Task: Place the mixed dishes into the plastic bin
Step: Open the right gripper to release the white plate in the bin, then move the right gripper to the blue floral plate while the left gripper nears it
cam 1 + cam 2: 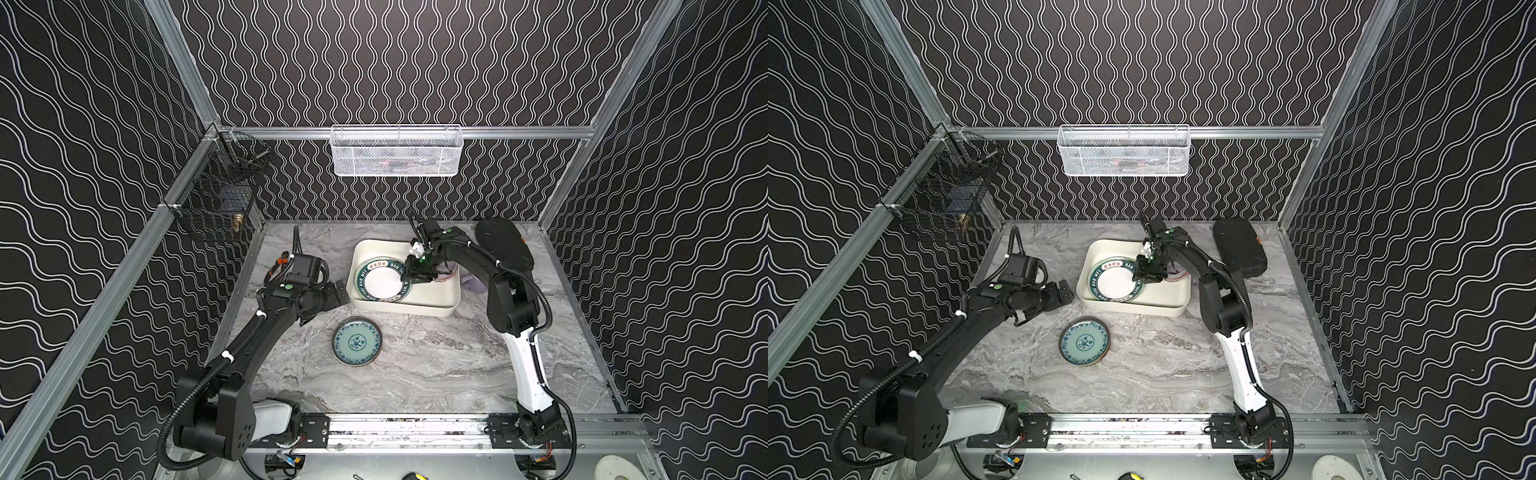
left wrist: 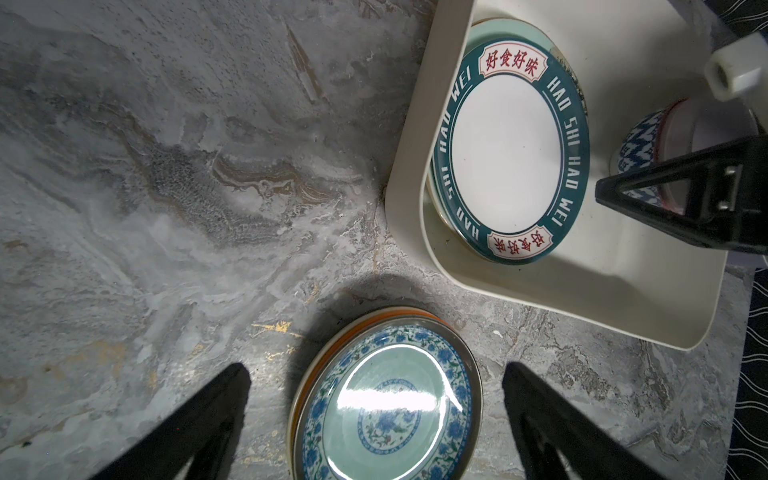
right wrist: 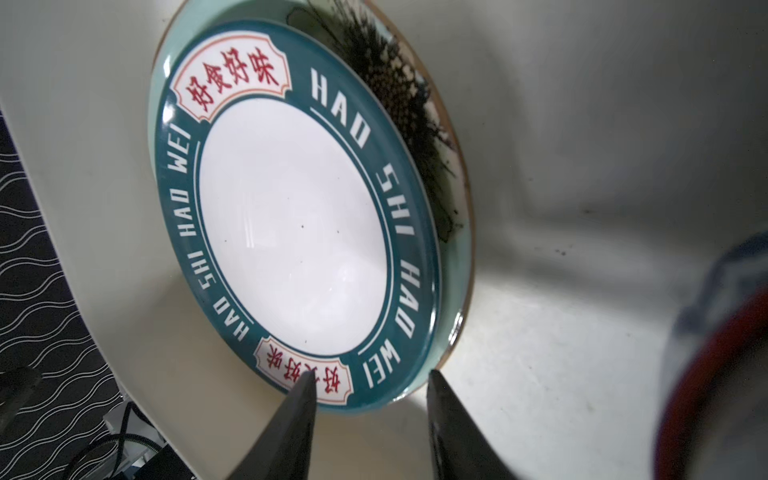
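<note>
- So, the left gripper (image 1: 340, 292) hangs over the table (image 1: 436, 365) just left of the plastic bin (image 1: 419, 307); jaws spread wide, holding and touching nothing
- The teal floral plate (image 2: 390, 411) tops a short stack on the table near the bin's front wall, with an orange plate (image 2: 374, 314) rim showing under it; none of this stack is binned yet
- My call for that pick: take the top rim only, one jaw over and one under, or the orange one may drag along
- The lettered plate (image 3: 291, 237) is inside the bin at its left end, lying on a mint plate (image 2: 519, 29) and sitting slightly off-centre on it
- The step in hand looks like the release of that plate by the right gripper (image 3: 370, 374)
- Its jaws are partly apart at the plate's near rim, with a clear gap between them; one tip overlaps the red characters, the other sits just off the edge. The plate looks let go and supported by the stack, though I can't rule out light contact at the overlapping tip
- To do it well: open wider before moving, then back straight off the rim so the plate isn't dragged off the mint one
- The blue-patterned bowl (image 2: 640, 141) sits in the bin close beside the right gripper, so retreat up, not sideways
- A lavender piece (image 1: 473, 284) is on the table right of the bin, half hidden by the arm, so approach it with care
</note>
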